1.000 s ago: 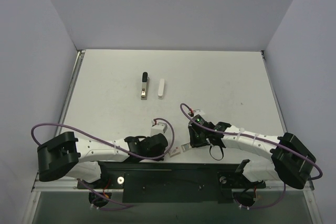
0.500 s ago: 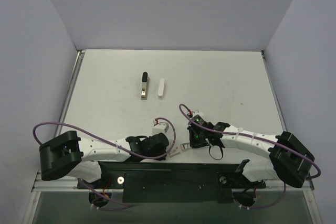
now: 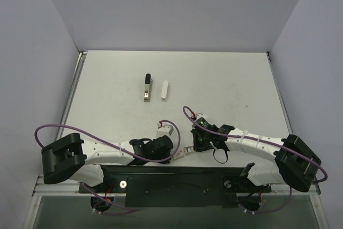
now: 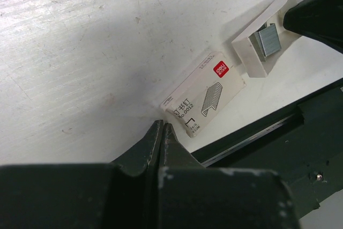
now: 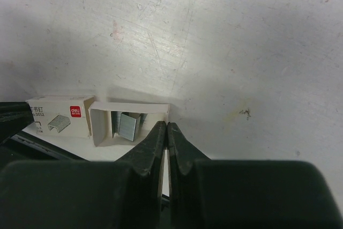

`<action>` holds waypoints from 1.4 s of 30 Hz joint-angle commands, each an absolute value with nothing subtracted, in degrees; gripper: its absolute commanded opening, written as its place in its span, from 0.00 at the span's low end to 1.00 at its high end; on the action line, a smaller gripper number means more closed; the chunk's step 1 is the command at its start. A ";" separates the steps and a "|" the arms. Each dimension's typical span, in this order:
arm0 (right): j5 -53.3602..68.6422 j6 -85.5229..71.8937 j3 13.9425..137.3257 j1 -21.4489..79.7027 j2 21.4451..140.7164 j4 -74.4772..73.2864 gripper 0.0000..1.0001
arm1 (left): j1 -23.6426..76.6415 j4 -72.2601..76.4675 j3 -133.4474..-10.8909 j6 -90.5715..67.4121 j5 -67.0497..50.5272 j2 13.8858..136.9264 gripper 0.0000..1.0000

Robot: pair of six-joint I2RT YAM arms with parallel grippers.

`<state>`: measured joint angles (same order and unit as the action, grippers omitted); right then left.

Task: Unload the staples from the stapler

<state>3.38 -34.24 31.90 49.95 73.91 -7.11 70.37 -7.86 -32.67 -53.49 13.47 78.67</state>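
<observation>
White and scratchy, the counter (image 3: 225, 79) is flat, with faint marks all over it. Far from the arms, toward the back, lies the stapler (image 3: 146, 87). It is a thin, shiny metal channel, brass-coloured, with a black end. Its white plastic bar (image 3: 164, 90) is smooth and rounded, and it lies just beside the channel with a small gap between them.

Close to the arm bases sits a little flat card box (image 4: 206, 94) with a red mark and a drawing of staples on it. Right next to it is a small white tray (image 4: 247, 57) with low walls. Inside the tray is a short grey block of staples (image 4: 266, 41), shiny and ridged.

The left end effector (image 4: 162, 127) is pinched fully together and holds nothing. Its dark tips point at the box. The right end effector (image 5: 167, 126) is pinched nearly shut too, on the end wall of the tray.
</observation>
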 commanded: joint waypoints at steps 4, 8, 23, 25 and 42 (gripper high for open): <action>0.71 -33.75 31.90 50.54 72.68 -9.67 0.00 | 70.05 -7.56 -33.40 -52.65 13.18 79.54 0.00; -1.39 -34.19 32.08 51.94 73.39 -9.93 0.00 | 70.05 -7.47 -33.31 -52.65 13.27 79.10 0.00; -5.80 -36.21 34.28 56.69 76.90 -10.20 0.00 | 70.05 -6.94 -32.17 -52.56 13.62 77.78 0.00; -6.24 -36.30 34.72 56.95 77.52 -10.55 0.00 | 70.05 -6.86 -31.99 -52.56 13.62 77.52 0.00; -12.74 -36.82 38.67 60.03 79.45 -16.08 0.00 | 70.05 -5.71 -30.59 -51.77 14.50 75.59 0.00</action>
